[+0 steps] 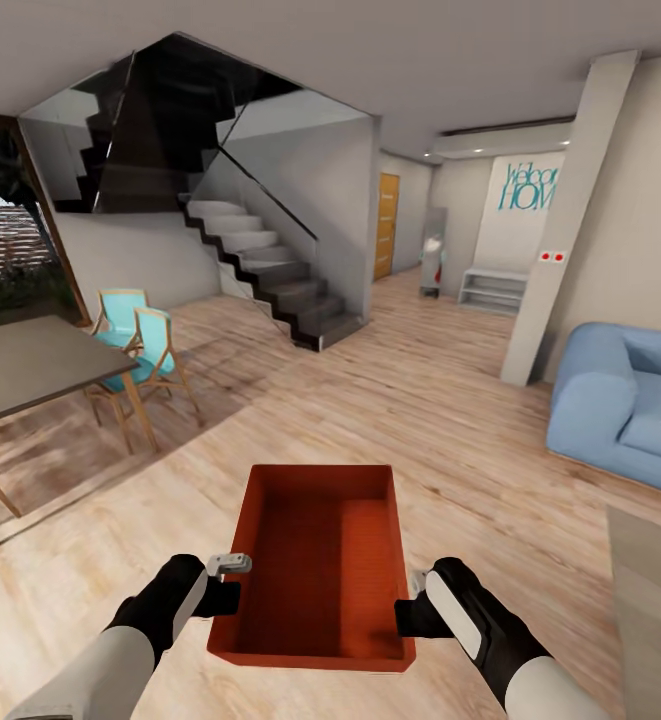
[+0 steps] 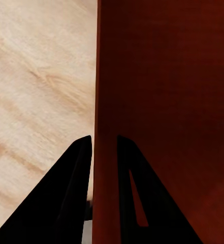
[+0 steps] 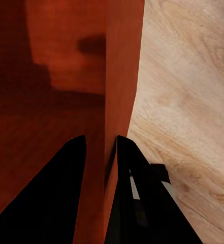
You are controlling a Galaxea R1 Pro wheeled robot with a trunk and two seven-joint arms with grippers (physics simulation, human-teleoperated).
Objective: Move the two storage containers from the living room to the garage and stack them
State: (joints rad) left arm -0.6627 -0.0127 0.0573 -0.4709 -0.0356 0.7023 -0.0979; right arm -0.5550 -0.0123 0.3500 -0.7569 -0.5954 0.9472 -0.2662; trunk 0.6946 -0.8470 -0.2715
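**One bin carried through the living room, pinched by both side walls**

The living room's wood-plank floor spreads ahead to a dark staircase, a blue sofa on the right, and a dining table with two turquoise chairs on the left. Held low in front of the robot is one red-orange storage container, open side up and empty; I count only this one here.

The left gripper has its fingers clamped across the container's left wall, one finger inside and one outside. The right gripper grips the right wall the same way, its fingers straddling the thin panel.

The risk, as I judge it, lies in that grip: smooth, thin walls pinched only near the near end leave the far end overhanging, so a jolt or sharp turn of the base could tilt the bin or let it slide out. If the arms drift apart or together, the walls could flex and pop free.
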